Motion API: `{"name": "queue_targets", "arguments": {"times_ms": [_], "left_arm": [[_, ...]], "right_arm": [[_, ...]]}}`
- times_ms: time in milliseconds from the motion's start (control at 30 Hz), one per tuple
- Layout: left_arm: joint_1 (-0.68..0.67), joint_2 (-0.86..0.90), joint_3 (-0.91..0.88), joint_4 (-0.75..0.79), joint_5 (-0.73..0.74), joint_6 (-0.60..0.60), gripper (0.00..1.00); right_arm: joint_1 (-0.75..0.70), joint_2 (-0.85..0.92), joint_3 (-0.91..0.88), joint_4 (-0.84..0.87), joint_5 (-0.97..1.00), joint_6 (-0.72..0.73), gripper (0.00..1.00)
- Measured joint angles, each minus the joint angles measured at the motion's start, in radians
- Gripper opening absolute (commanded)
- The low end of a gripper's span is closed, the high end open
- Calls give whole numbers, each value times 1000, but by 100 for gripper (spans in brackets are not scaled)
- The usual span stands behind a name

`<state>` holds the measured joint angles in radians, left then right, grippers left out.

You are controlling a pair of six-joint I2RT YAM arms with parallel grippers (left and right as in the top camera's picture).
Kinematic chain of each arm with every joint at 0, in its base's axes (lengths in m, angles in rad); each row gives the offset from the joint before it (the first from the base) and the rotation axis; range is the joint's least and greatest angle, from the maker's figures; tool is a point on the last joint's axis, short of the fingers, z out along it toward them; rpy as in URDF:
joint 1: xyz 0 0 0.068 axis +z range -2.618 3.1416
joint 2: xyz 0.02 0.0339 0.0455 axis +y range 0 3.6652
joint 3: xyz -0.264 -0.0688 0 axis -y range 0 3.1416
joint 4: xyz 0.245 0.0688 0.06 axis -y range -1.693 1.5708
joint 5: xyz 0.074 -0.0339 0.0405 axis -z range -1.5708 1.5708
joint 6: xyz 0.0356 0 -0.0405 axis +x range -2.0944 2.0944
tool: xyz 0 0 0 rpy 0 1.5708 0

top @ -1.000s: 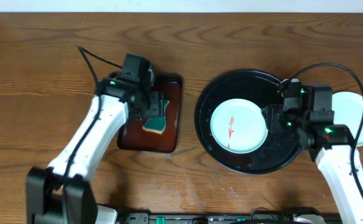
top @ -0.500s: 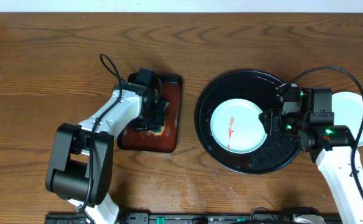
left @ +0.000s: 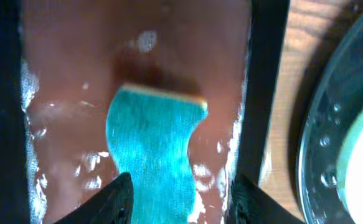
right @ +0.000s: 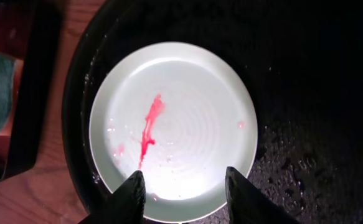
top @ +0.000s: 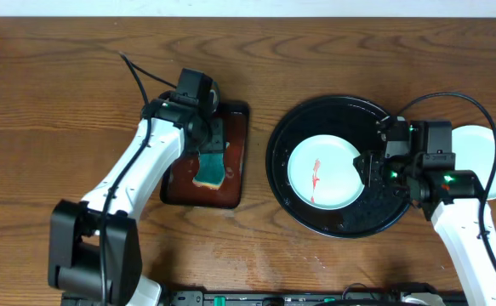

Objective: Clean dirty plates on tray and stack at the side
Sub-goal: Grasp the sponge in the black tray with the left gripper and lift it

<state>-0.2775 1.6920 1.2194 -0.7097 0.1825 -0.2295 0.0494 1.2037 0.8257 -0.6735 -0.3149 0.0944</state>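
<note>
Step in hand, I reckon: fetching the sponge (left: 153, 143). L gripper (left: 184, 199) is hanging jaws apart astride it in the small brown tray (top: 235, 170), not pinching yet. R gripper (right: 184, 193), half open and empty, is hovering at the 3 o'clock rim of the dirty plate (right: 187, 112). That's lying face up, toward 9 o'clock on the black tray (top: 333, 106). It's round, so no long axis; red smear (right: 149, 127) is running approx 12 to 6. Next: close on sponge, lift, carry over.

Evidently a robotics lab: two white, cabled robot arms (top: 133, 174) stand mounted at one wooden table (top: 52, 93).
</note>
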Motion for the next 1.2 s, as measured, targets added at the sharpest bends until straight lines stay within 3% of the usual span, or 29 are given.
{"name": "queue_targets", "arguments": {"times_ms": [233,300,500,533,567,600,633,933,1067,1200], "left_arm": [[0,164,-31,75,-5,18,21],[2,186,-31,84,-10,20,8],[6,185,-29,65,-22,24,7],[6,183,-24,53,-22,24,8],[6,183,-16,32,-22,24,16],[6,182,-8,16,-21,24,41],[6,177,0,-6,-21,26,53],[3,101,18,-153,-9,21,52],[-4,101,-51,-34,-6,24,42],[-19,101,-148,94,-11,18,10]], "right_arm": [[0,77,-2,-16,0,2,38],[0,99,-2,-15,2,3,38],[0,133,-2,12,74,17,38],[0,136,-2,21,84,21,38],[0,139,-2,33,94,27,38],[0,142,-2,39,101,29,38],[0,145,-2,49,109,32,38],[0,147,-2,53,130,45,43],[0,149,-3,65,132,48,44],[0,161,-3,80,133,48,44]]}}
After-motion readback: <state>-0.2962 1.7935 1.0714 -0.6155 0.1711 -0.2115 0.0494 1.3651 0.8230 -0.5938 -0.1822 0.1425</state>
